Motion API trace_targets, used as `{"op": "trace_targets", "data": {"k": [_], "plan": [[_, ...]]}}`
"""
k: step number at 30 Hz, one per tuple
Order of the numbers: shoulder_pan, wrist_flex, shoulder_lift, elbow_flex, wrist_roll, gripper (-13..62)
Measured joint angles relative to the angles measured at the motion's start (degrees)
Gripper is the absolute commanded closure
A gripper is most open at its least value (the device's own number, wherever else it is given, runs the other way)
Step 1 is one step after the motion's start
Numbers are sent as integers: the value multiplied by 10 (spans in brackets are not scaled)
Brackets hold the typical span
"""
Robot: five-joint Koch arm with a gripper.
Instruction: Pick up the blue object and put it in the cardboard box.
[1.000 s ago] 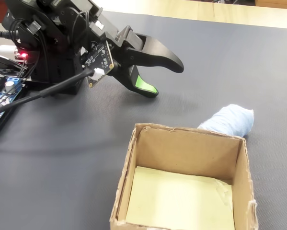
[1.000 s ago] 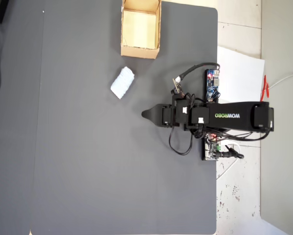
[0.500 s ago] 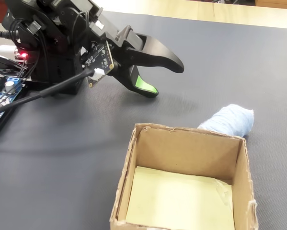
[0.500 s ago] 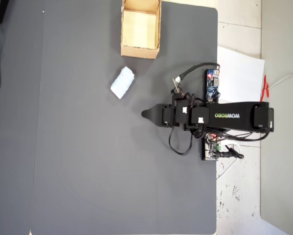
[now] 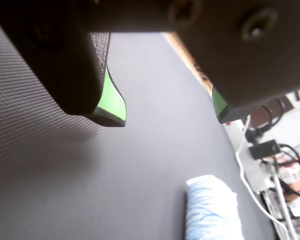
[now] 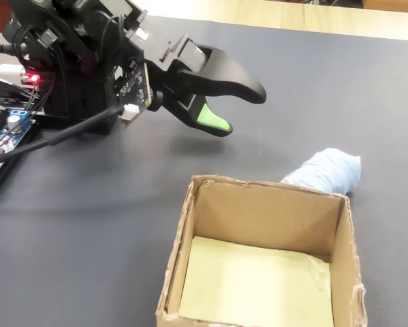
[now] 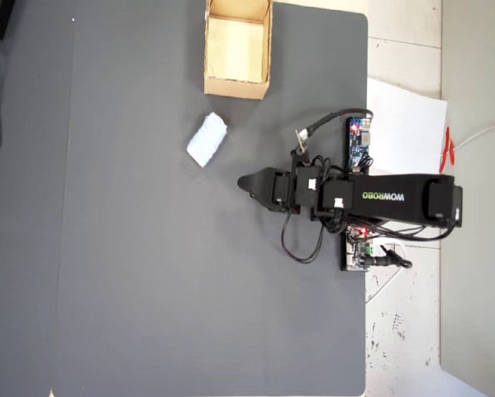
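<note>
The blue object point(image 6: 326, 170) is a pale blue cloth bundle lying on the dark mat just behind the far right corner of the cardboard box point(image 6: 268, 187). The box stands upright and open, showing a yellowish floor with nothing in it. My gripper point(image 6: 241, 112) hovers above the mat to the left of the bundle, open, its green-padded fingers point(image 5: 112, 107) wide apart and holding nothing. In the wrist view the bundle point(image 5: 212, 207) lies low and right of my gripper point(image 5: 167, 112). From overhead, my gripper point(image 7: 245, 182) is right of and below the bundle point(image 7: 207, 140), with the box point(image 7: 237, 89) at the top.
A blue circuit board point(image 6: 3, 139) with cables sits by the arm's base at the left. From overhead, the board point(image 7: 359, 142) and white paper point(image 7: 404, 124) lie at the mat's right edge. A wooden table edge point(image 6: 292, 17) runs behind the mat.
</note>
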Motion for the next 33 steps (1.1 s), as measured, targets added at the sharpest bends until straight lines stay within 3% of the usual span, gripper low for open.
{"op": "trace_targets", "data": {"k": [9, 17, 25, 33], "plan": [[20, 90, -109, -190, -38, 156], [65, 311, -308, -422, -40, 156], [130, 354, -477, -566, -40, 166], [156, 328, -492, -564, -36, 398]]}}
